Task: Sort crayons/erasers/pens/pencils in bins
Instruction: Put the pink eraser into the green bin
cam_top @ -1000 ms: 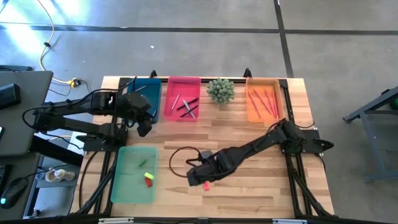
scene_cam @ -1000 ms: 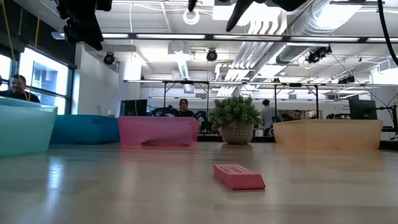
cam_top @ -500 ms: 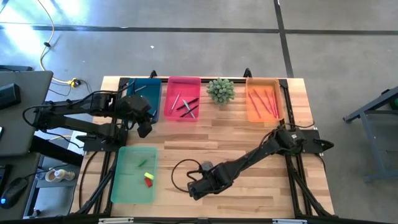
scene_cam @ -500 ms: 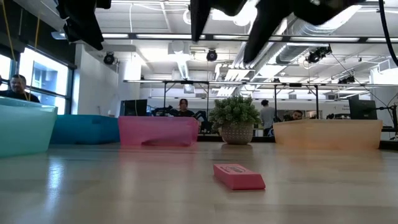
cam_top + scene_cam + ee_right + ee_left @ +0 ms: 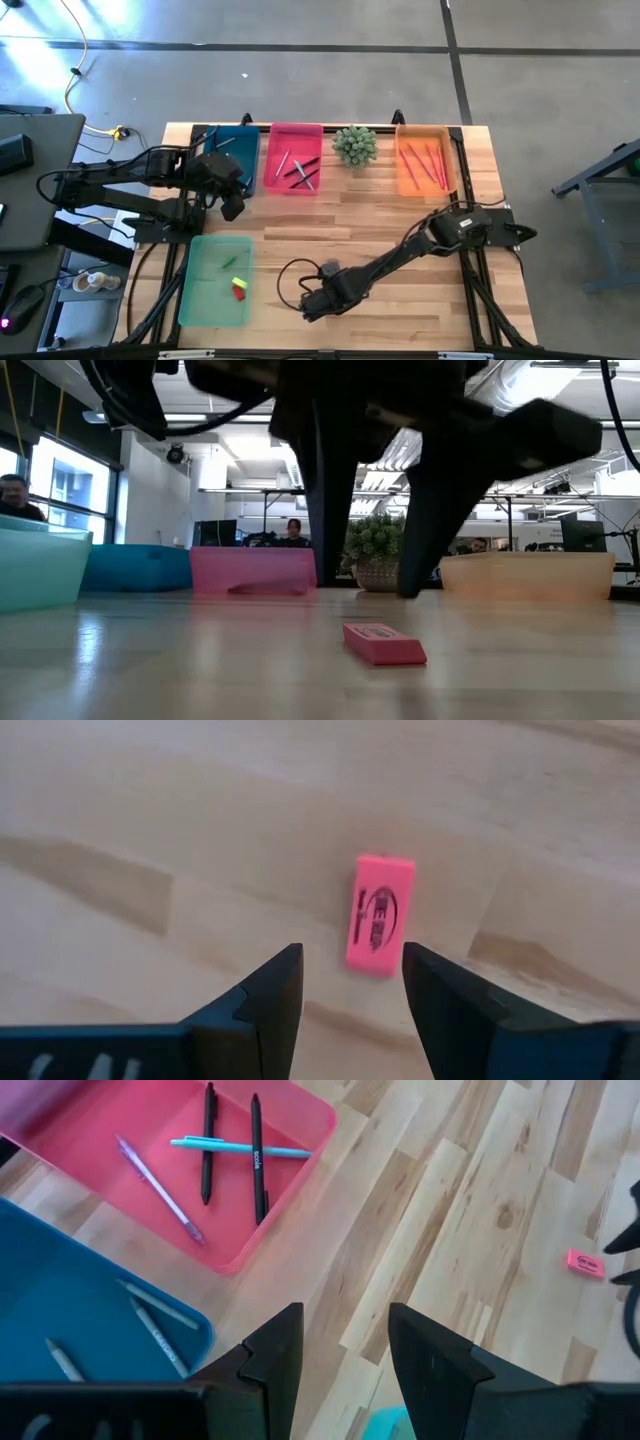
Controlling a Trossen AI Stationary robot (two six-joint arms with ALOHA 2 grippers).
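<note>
One flat pink rectangular eraser lies loose on the wooden surface, just ahead of the right gripper, long axis in line with the approach. Jaws open, empty, not yet straddling. Left gripper open, well apart.

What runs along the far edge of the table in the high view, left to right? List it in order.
Teal-blue bin → pink bin → small green plant → orange bin.
</note>
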